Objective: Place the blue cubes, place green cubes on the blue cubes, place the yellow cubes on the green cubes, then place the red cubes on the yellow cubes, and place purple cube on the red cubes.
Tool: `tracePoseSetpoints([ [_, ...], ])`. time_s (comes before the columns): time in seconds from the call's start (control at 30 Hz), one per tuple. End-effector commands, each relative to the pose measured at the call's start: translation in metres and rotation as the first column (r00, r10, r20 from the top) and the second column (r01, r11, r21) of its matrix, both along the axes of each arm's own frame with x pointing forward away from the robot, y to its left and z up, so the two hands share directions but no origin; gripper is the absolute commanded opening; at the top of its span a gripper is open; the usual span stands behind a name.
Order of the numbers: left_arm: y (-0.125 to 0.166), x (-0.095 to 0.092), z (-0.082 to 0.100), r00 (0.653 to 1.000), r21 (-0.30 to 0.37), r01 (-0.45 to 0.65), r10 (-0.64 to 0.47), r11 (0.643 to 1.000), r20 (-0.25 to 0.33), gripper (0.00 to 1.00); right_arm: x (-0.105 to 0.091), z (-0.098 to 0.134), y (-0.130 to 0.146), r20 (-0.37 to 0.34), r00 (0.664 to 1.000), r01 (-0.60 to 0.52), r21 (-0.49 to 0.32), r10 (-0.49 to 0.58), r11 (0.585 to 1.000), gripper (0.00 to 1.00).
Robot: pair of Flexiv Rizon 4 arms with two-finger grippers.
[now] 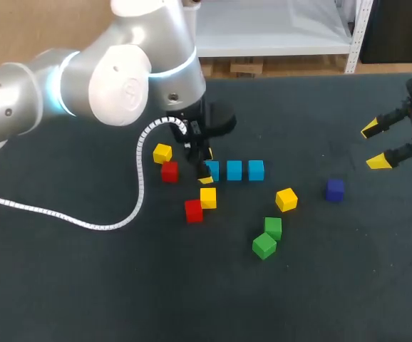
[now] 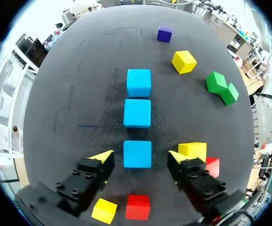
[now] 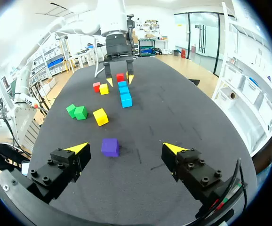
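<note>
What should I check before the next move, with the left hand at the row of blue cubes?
1. Three blue cubes in a straight row, tops bare: ok.
2. Left hand open, its fingers on either side of the nearest blue cube with gaps: ok.
3. Clearance between that hand and the yellow cube beside it: cannot tell.
4. Two green cubes apart from the other colours: ok, but they touch each other.
5. Right hand open and away from the row, with the purple cube ahead of it: ok.
</note>
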State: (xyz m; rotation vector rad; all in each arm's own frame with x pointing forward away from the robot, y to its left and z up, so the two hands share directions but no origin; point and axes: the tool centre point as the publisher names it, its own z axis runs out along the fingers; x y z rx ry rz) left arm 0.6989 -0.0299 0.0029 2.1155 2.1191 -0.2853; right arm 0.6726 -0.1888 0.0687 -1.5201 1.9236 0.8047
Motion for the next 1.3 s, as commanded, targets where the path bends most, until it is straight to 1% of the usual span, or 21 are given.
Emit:
tracePoseSetpoints([
  [0.03, 0.013, -0.007, 0.024, 0.999, -0.029, 0.020, -0.020, 0.999, 0.033, 1.00, 0.000, 0.000, 0.000, 0.001, 1.000, 0.000, 0.001, 0.000, 1.000, 1.00],
  [0.17, 0.026, -0.019, 0.051, 0.997, -0.056, 0.053, -0.050, 0.997, 0.056, 1.00, 0.000, 0.000, 0.000, 0.001, 1.000, 0.000, 0.001, 0.000, 1.000, 1.00],
  [0.3, 0.041, -0.034, 0.068, 0.996, -0.092, 0.080, -0.077, 0.993, 0.034, 1.00, 0.000, 0.000, 0.000, 0.001, 1.000, 0.000, 0.001, 0.000, 1.000, 1.00],
  [0.33, 0.046, -0.037, 0.071, 0.996, -0.124, 0.090, -0.087, 0.988, 0.030, 1.00, 0.000, 0.000, 0.000, 0.001, 1.000, 0.000, 0.001, 0.000, 1.000, 1.00],
  [0.4, 0.057, -0.041, 0.077, 0.995, -0.131, 0.102, -0.099, 0.986, 0.030, 1.00, 0.000, 0.000, 0.000, 0.001, 1.000, 0.000, 0.001, 0.000, 1.000, 1.00],
  [0.47, 0.072, -0.041, 0.082, 0.995, -0.140, 0.098, -0.096, 0.985, 0.018, 1.00, 0.000, 0.000, 0.000, 0.001, 1.000, 0.000, 0.001, 0.000, 1.000, 1.00],
  [0.57, 0.099, -0.039, 0.088, 0.999, -0.165, 0.047, -0.048, 0.985, -0.003, 1.00, 0.000, 0.000, 0.000, 0.001, 1.000, 0.000, 0.001, 0.000, 1.000, 1.00],
  [0.63, 0.114, -0.037, 0.094, 1.000, -0.176, 0.028, -0.028, 0.984, 0.001, 1.00, 0.000, 0.000, 0.000, 0.001, 1.000, 0.000, 0.001, 0.000, 1.000, 1.00],
  [0.7, 0.127, -0.036, 0.099, 1.000, -0.203, 0.012, -0.013, 0.979, -0.007, 1.00, 0.000, 0.000, 0.000, 0.001, 1.000, 0.000, 0.001, 0.000, 1.000, 1.00],
  [0.73, 0.132, -0.035, 0.101, 1.000, -0.200, 0.017, -0.017, 0.980, -0.001, 1.00, 0.000, 0.000, 0.000, 0.001, 1.000, 0.000, 0.001, 0.000, 1.000, 1.00],
  [0.77, 0.137, -0.035, 0.103, 1.000, -0.221, 0.009, -0.010, 0.975, -0.001, 1.00, 0.000, 0.000, 0.000, 0.001, 1.000, 0.000, 0.001, 0.000, 1.000, 1.00],
  [0.83, 0.147, -0.035, 0.105, 1.000, -0.221, 0.011, -0.012, 0.975, -0.003, 1.00, 0.000, 0.000, 0.000, 0.001, 1.000, 0.000, 0.001, 0.000, 1.000, 1.00],
  [0.9, 0.155, -0.034, 0.105, 1.000, -0.236, 0.010, -0.011, 0.972, -0.004, 1.00, 0.000, 0.000, 0.000, 0.001, 1.000, 0.000, 0.001, 0.000, 1.000, 1.00],
  [1.03, 0.170, -0.034, 0.102, 0.999, -0.271, -0.028, 0.020, 0.962, -0.033, 1.00, 0.000, 0.000, 0.000, 0.001, 1.000, 0.000, 0.001, 0.000, 1.000, 1.00],
  [1.17, 0.180, -0.035, 0.103, 0.999, -0.280, -0.044, 0.034, 0.959, -0.039, 1.00, 0.000, 0.000, 0.000, 0.001, 1.000, 0.000, 0.001, 0.000, 1.000, 1.00],
  [1.23, 0.185, -0.035, 0.104, 0.997, -0.305, -0.070, 0.059, 0.950, -0.047, 1.00, 0.000, 0.000, 0.000, 0.001, 1.000, 0.000, 0.001, 0.000, 1.000, 1.00],
  [1.3, 0.190, -0.034, 0.106, 0.997, -0.307, -0.081, 0.072, 0.948, -0.040, 1.00, 0.000, 0.000, 0.000, 0.001, 1.000, 0.000, 0.001, 0.000, 1.000, 1.00],
])
